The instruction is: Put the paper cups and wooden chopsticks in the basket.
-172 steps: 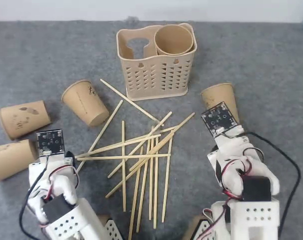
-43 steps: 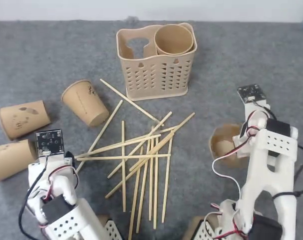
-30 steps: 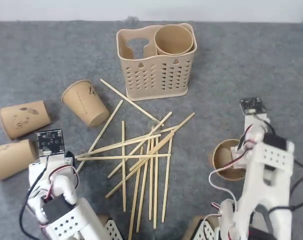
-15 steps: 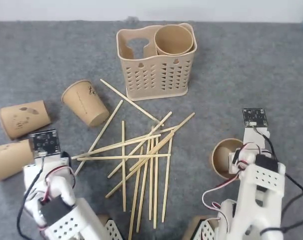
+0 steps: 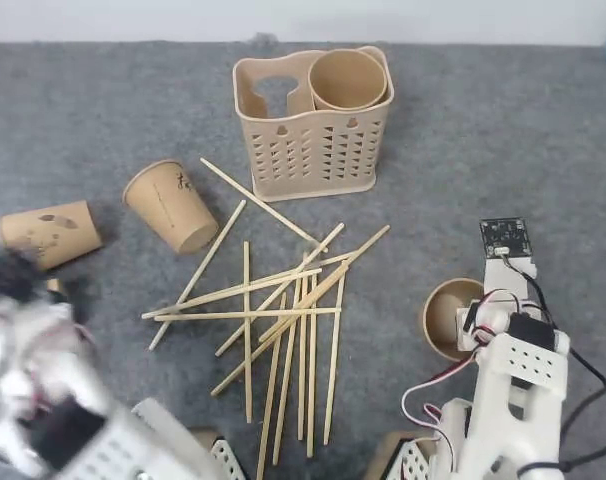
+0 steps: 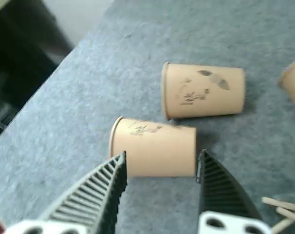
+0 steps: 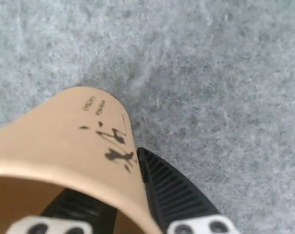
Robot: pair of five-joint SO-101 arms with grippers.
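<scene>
The tan basket [image 5: 313, 140] at 12 o'clock holds one paper cup [image 5: 347, 78]. Wooden chopsticks [image 5: 283, 310] lie crossed at the centre. A second cup [image 5: 171, 205] and a third cup [image 5: 48, 233] lie sideways at 9 o'clock. A fourth cup [image 5: 451, 318], mouth up, is at 4 o'clock.

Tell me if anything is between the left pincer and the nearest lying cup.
Nothing visible does. The open left pincer faces the nearest cup directly. A second cup lies beyond it, not in between.

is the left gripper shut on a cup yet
No, the left gripper is open, raised clear of a cup lying on its side.
</scene>
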